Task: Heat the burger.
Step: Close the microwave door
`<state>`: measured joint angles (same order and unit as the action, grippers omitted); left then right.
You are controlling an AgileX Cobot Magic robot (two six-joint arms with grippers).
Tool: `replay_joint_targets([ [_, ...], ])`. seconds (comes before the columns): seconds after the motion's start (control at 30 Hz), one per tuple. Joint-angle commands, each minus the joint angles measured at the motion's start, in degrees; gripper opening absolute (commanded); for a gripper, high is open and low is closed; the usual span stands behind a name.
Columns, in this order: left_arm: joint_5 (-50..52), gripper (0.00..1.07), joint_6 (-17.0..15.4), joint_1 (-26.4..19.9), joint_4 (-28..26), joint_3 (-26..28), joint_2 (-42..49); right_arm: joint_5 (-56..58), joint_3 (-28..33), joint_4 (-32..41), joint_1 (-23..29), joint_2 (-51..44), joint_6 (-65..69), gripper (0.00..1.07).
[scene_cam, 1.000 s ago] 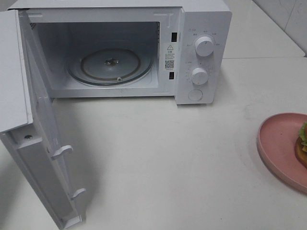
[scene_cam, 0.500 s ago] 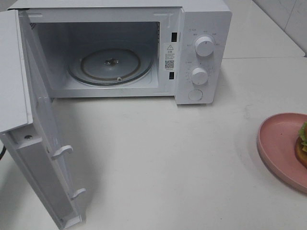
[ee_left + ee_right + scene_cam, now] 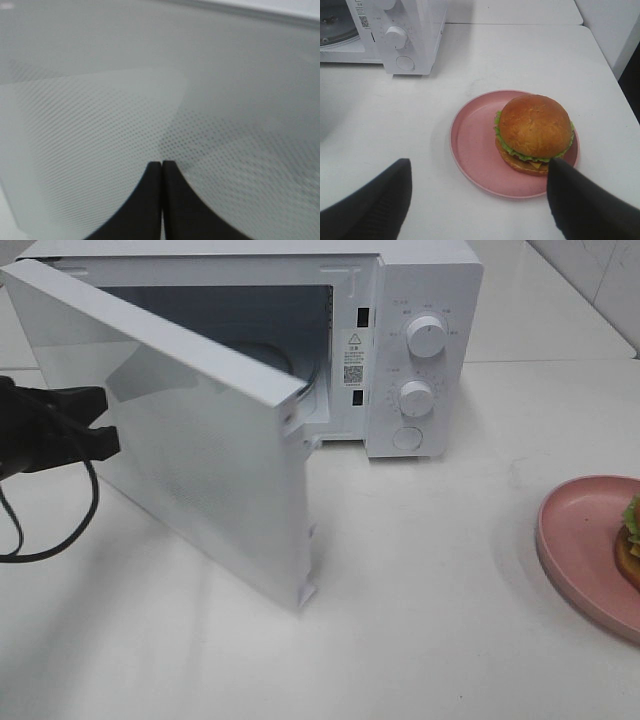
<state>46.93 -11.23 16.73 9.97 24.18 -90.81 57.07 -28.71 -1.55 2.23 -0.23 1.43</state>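
At the tabletop's (image 3: 420, 620) right edge, burger (image 3: 535, 132) on pink plate (image 3: 475, 150), right hand (image 3: 480, 200) spread nearby, left hand (image 3: 162, 200) pressed together against half-swung microwave door (image 3: 190, 460).

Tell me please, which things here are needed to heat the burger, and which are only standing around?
Needed for the job:
- burger
- microwave, with its door half open
- left gripper, shut, at the outside of the door
- right gripper, open, above the plate

Only standing around:
- pink plate under the burger
- white table
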Motion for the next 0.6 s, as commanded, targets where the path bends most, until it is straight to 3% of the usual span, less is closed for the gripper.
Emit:
replay_joint_targets([
  [0.03, 0.63, 0.00, -0.52, 2.01, -0.92, 2.12, -1.38, -0.06, 0.11, -0.23, -0.23, -1.66, -0.34, 0.74],
  [0.23, 0.46, 0.00, 0.17, 7.91, -7.05, 7.68, -5.96, -0.06, 0.11, -0.23, -0.23, -1.66, -0.34, 0.74],
  [0.6, -2.35, 0.00, 1.38, 14.27, -11.86, 17.36, -12.26, -0.06, 0.11, -0.23, -0.23, -1.66, -0.34, 0.74],
])
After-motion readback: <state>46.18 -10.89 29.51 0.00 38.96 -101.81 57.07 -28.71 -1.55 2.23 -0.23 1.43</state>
